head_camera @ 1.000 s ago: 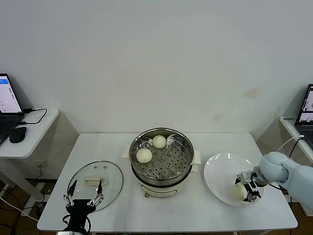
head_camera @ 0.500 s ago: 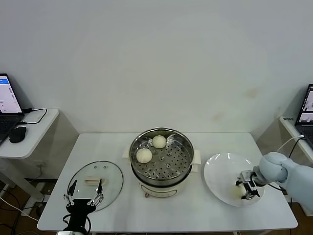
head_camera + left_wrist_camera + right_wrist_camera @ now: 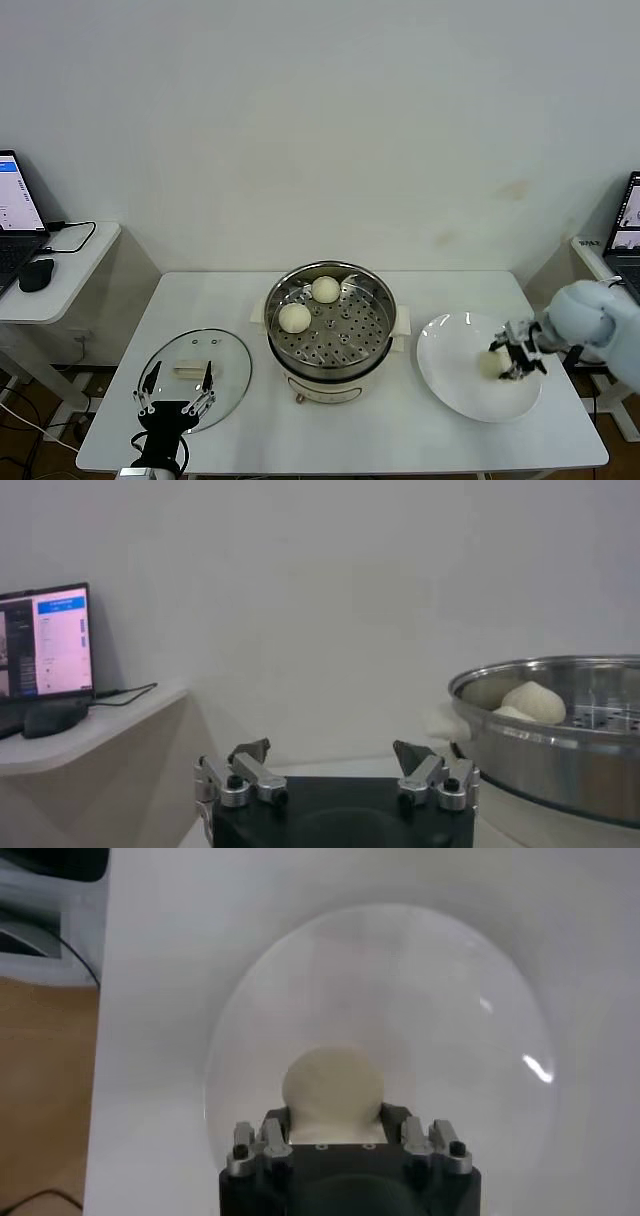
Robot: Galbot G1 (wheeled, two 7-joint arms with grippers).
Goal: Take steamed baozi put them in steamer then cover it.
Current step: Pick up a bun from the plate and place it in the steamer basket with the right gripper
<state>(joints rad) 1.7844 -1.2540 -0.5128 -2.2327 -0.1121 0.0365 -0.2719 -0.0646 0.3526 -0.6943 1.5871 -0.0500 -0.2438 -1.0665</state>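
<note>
The steamer point(image 3: 330, 325) stands mid-table with two baozi inside, one point(image 3: 294, 317) at its left and one point(image 3: 325, 289) at the back; it also shows in the left wrist view point(image 3: 560, 730). My right gripper point(image 3: 503, 362) is shut on a third baozi point(image 3: 491, 363) and holds it just above the white plate point(image 3: 455, 385). In the right wrist view the baozi point(image 3: 333, 1088) sits between the jaws over the plate point(image 3: 440, 998). The glass cover point(image 3: 195, 370) lies on the table at the left. My left gripper point(image 3: 175, 395) is open and empty at the table's front left.
A side table point(image 3: 70, 275) at the left carries a laptop point(image 3: 15, 215) and a mouse point(image 3: 36, 274). Another laptop point(image 3: 625, 235) stands at the right edge. The wall rises behind the table.
My right gripper has closed on the baozi and lifted it off the front of the plate, moving it up and slightly back. The left arm has hardly moved.
</note>
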